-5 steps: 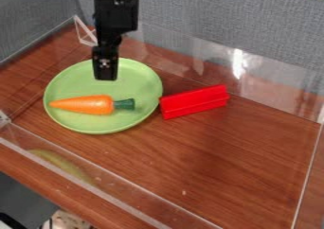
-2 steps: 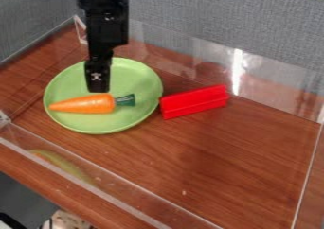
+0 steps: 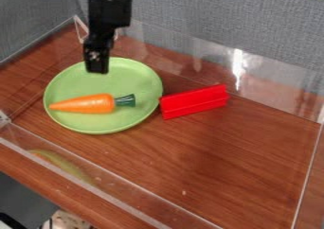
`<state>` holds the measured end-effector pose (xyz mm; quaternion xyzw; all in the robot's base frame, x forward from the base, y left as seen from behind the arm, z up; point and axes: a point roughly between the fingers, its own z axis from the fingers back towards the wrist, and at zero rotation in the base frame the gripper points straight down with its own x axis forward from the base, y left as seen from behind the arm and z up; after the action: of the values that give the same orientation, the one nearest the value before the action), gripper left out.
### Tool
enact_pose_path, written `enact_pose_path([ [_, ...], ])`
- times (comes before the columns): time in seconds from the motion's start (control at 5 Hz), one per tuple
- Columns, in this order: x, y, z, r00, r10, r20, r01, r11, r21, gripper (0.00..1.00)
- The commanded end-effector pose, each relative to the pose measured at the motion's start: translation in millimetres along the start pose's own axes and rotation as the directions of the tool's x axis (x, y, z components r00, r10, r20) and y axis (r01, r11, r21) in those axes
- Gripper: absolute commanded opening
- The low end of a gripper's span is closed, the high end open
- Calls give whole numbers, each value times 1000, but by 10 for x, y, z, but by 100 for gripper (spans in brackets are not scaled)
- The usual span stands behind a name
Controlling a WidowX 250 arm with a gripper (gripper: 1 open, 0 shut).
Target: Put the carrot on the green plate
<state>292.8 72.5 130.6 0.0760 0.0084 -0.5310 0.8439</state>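
The orange carrot (image 3: 89,104) lies on its side on the lime-green plate (image 3: 142,83), green stem end pointing right toward the plate's right rim. The plate sits on the wooden table at the left. My gripper (image 3: 97,61) hangs above the plate's far-left part, pointing down, fingers open with nothing between them. It is clear of the carrot, higher and further back.
A red rectangular block (image 3: 194,101) lies just right of the plate. A clear plastic wall (image 3: 241,62) rings the wooden table (image 3: 215,167), with its front edge low at the bottom left. A grey backdrop stands behind.
The gripper has risen and drifted slightly left and back over the plate. The carrot, plate and red block have stayed where they were.
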Motion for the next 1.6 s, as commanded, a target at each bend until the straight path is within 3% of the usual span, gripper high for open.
enact_pose_path([
  [0.0,47,38,132,997,-70,29,67,994,85,100],
  [0.4,-166,266,365,999,-37,-15,39,993,112,100],
  [0.6,-227,284,287,998,-61,-2,61,990,128,0],
  [0.8,-240,238,173,994,-102,25,98,985,145,0],
  [1.2,-5,272,215,980,-197,36,188,968,169,0],
  [1.4,60,311,258,973,-227,38,218,962,164,0],
])
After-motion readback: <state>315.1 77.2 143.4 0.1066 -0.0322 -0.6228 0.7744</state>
